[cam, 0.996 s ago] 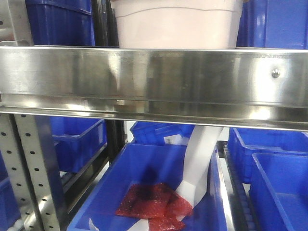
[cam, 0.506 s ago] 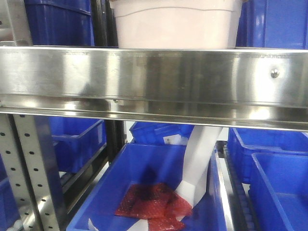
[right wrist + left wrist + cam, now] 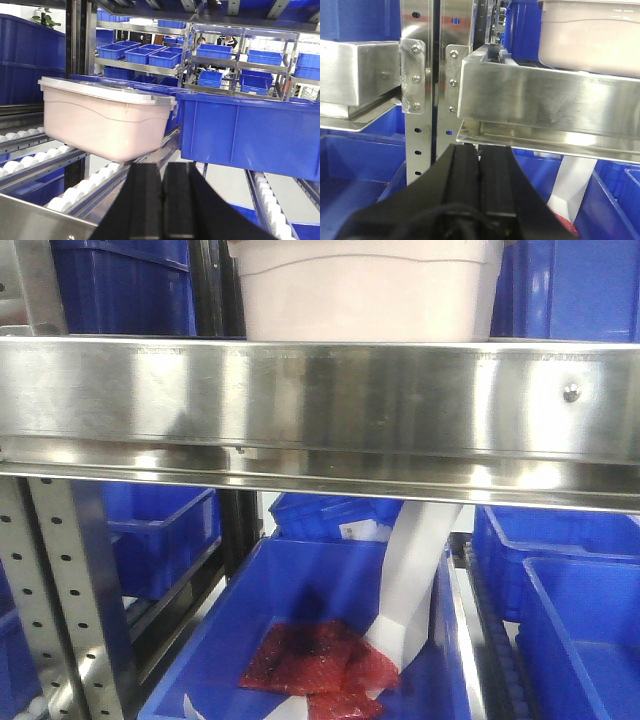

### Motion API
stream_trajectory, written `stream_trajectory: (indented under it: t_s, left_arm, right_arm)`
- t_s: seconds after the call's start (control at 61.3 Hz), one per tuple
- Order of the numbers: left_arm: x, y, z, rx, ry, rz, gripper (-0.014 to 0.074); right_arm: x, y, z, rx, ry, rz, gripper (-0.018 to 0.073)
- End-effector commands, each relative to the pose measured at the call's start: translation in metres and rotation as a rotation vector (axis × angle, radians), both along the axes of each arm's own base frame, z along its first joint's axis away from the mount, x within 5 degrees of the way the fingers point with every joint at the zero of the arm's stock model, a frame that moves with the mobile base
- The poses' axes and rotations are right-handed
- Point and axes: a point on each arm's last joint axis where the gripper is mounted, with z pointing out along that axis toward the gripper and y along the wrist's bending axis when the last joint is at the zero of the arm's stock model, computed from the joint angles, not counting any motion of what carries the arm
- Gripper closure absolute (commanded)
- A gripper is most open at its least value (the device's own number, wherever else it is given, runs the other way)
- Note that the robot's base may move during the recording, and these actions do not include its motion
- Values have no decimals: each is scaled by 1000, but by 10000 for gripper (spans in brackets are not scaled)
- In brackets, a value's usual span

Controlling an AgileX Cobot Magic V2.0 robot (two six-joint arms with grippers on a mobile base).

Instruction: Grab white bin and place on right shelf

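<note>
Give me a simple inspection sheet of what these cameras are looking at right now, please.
Surface: stainless-steel shelf with a roller track behind its front rail.
Job's things: white bin, lid on, sitting on the rollers, not held.
Clutter: blue bin beside the white bin, close by; whether they touch cannot be told. On the level below, a blue tub holds a red bag and a white paper strip.
Grippers: left gripper below the front rail, jaws closed and empty; right gripper in front of the white bin, jaws closed and empty.
Cables: nothing seen.
Surroundings: more racks of blue bins in the background.
</note>
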Motion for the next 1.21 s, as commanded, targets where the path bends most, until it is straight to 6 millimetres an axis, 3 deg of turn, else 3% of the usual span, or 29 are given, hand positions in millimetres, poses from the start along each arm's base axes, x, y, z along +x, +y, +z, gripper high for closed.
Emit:
stream_trajectory:
  t_s: [0.0, 0.441, 0.555, 0.751, 1.061, 1.191]
  left_arm:
    - [0, 0, 4, -30, -86, 0, 715]
    - [0, 0, 4, -30, -86, 0, 715]
    - [0, 0, 4, -30, -86, 0, 715]
    - [0, 0, 4, -30, -86, 0, 715]
    - [0, 0, 4, -30, -86, 0, 715]
    - [0, 0, 4, -30, -86, 0, 715]
  right_arm:
    - [-2, -4, 13, 16, -70, -49, 487]
    - [-1, -6, 9, -58, -29, -84, 487]
    - [1, -12, 3, 1, 13, -132, 487]
    - [11, -24, -28, 149, 74, -225, 487]
    - [16, -23, -95, 144, 11, -183, 487]
    - [19, -23, -109, 144, 43, -184, 487]
